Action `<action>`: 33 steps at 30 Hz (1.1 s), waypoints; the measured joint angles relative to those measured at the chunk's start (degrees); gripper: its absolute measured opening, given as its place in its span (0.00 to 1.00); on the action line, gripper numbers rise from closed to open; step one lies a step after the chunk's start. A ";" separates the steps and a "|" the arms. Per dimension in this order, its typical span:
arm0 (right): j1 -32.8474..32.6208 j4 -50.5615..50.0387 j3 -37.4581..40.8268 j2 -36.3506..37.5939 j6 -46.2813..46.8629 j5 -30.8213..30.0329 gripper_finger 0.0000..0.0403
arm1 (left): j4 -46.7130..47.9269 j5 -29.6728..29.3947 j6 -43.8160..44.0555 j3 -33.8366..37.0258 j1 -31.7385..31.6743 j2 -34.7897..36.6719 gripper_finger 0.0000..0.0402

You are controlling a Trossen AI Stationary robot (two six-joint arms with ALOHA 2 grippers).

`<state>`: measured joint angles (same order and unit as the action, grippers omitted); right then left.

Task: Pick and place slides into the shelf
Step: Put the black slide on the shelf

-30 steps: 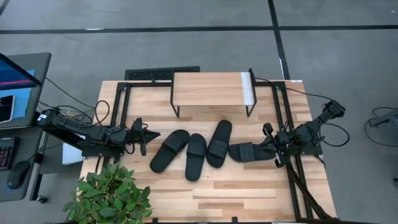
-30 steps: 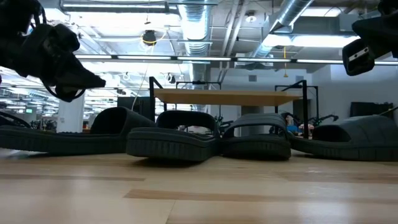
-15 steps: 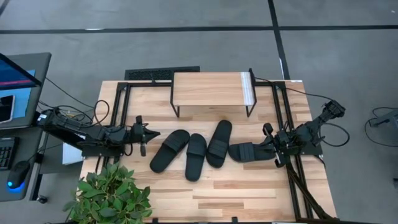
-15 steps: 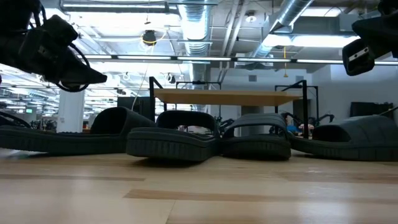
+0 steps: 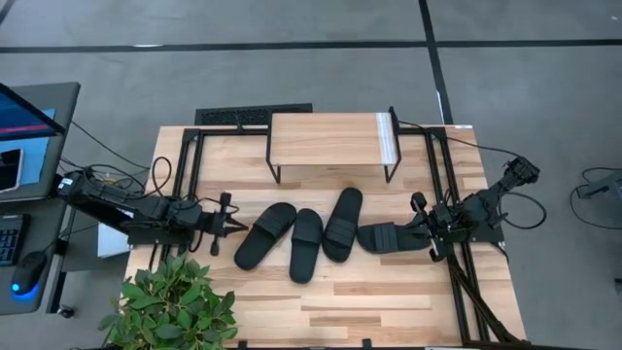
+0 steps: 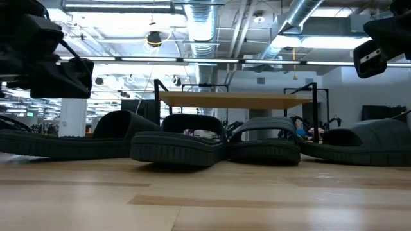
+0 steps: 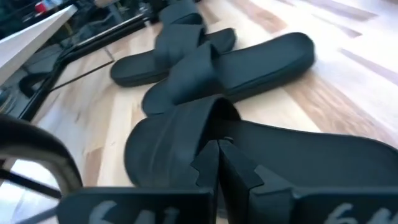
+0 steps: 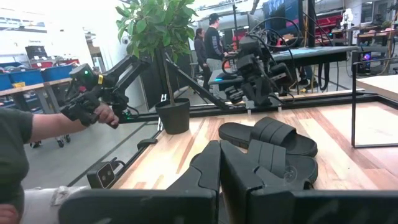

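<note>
Four black slides lie sole-down in a loose row on the wooden table: one point(image 5: 265, 236) at the left, a second point(image 5: 306, 245), a third point(image 5: 342, 224) and a fourth point(image 5: 387, 237) at the right. The shelf point(image 5: 330, 139), a low light-wood rack on thin black legs, stands behind them near the far edge. My left gripper point(image 5: 233, 228) is shut and hovers just left of the leftmost slide point(image 7: 249, 155), clear of the table. My right gripper point(image 5: 416, 226) is shut and held level above the heel end of the rightmost slide point(image 8: 273, 162).
Black frame rails point(image 5: 185, 185) run along both sides of the table. A potted plant point(image 5: 170, 306) stands at the near left corner. A keyboard lies behind the shelf. Beyond the table's near side, a person's hand point(image 8: 102, 115) holds a controller arm.
My left gripper has rolled about its own axis while staying left of the leftmost slide, still shut. The slides and my right gripper have not moved.
</note>
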<state>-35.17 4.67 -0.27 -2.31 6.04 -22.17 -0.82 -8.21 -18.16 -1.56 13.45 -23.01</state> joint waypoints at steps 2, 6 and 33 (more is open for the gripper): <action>0.01 0.00 0.00 0.00 0.00 0.00 0.00 | 0.10 1.60 -0.30 0.00 0.00 0.00 0.00; -0.01 0.02 0.01 0.00 0.00 -0.01 0.00 | 0.08 4.91 0.89 0.07 0.02 0.00 0.00; 0.00 0.01 0.01 0.00 0.01 -0.01 0.00 | -0.68 -5.63 3.41 0.04 0.04 -1.33 0.36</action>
<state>-35.17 4.68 -0.27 -2.31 6.05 -22.18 -1.50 -13.85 -14.75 -1.52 13.50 -24.34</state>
